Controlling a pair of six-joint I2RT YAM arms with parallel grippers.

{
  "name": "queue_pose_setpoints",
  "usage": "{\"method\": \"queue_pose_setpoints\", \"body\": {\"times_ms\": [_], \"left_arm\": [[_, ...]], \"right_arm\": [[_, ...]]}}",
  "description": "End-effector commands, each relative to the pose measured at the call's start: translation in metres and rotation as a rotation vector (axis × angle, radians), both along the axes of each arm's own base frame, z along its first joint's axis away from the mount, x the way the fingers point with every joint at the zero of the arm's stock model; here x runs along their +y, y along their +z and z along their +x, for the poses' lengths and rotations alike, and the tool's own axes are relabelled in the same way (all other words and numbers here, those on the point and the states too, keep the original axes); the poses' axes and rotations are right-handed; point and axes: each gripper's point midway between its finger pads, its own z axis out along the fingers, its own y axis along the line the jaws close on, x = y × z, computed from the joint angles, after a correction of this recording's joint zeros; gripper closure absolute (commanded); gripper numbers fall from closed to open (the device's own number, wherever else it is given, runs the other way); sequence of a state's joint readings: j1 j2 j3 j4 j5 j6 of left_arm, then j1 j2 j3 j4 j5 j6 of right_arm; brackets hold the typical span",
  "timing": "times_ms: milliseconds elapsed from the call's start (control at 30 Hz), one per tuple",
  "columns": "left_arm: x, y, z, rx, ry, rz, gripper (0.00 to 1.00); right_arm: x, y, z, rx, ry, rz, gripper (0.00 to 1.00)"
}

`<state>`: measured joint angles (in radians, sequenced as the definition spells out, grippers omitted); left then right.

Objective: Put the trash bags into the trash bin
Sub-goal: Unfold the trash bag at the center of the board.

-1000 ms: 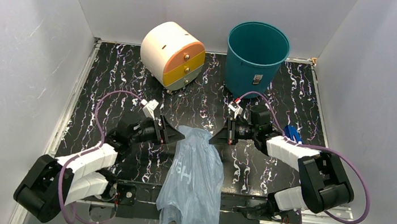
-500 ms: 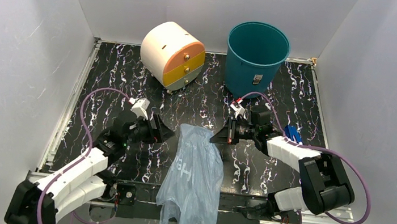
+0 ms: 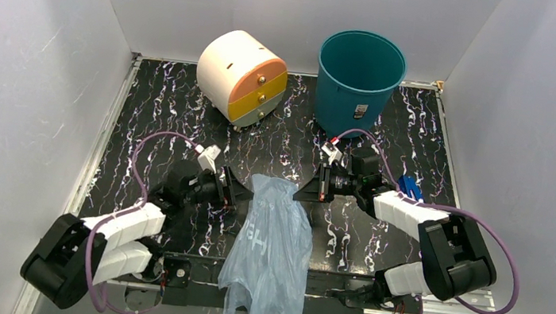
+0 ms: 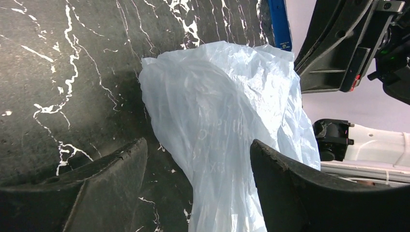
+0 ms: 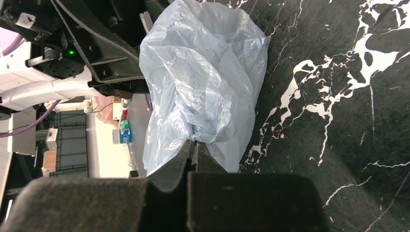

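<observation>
Table (image 3: 161,103): black top with white marble-like veining, pale trim along the left and back edges.

Back row: cream and orange drum-shaped box (image 3: 241,76) left of centre. Teal bin (image 3: 356,82) upright right of centre, white label facing front. The two stand near each other, not touching.

Near middle: pale blue plastic bag (image 3: 272,244), crumpled, its lower end draped past the near edge.

Right side: small dark blue flat item (image 3: 409,187), partly hidden.

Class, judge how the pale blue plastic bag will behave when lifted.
Probably floppy: the trash bag crumples and drapes over the near edge of the table. Likely very light, being thin and translucent. It may slip; the right gripper pinches only a fold.
</observation>
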<state>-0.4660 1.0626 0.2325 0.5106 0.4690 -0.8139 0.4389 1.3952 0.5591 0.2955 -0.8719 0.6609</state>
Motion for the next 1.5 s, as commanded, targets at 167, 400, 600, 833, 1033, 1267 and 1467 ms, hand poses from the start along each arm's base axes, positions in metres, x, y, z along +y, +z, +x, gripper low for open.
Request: {"method": "queue_pose_setpoints", "body": {"times_ms": [167,400,600,833,1033,1267,1467], "left_arm": [[-0.024,0.014,0.007,-0.055,-0.075,-0.089,0.33],[-0.047,0.024,0.0,-0.086,-0.16,-0.111,0.9],[-0.01,-0.004,0.01,-0.058,-0.072,0.212,1.0],[0.046,0.0,0.013,-0.02,0.093,0.498,1.0],[0.043,0.011,0.015,-0.016,0.068,0.51,1.0],[0.039,0.005,0.013,0.014,0.031,0.521,1.0],[0.035,0.01,0.014,0.011,0.02,0.509,1.0]], "right_arm": [[0.013,0.017,-0.006,-0.026,0.072,0.067,1.0],[0.012,0.013,0.008,-0.064,0.0,-0.021,1.0],[-0.022,0.002,0.04,-0.148,-0.226,-0.285,1.0],[-0.069,0.002,0.06,-0.257,-0.425,-0.502,1.0],[-0.09,0.005,0.06,-0.292,-0.465,-0.6,0.91],[-0.088,0.004,0.051,-0.263,-0.406,-0.615,0.57],[-0.071,0.019,0.034,-0.238,-0.312,-0.514,0.51]]}}
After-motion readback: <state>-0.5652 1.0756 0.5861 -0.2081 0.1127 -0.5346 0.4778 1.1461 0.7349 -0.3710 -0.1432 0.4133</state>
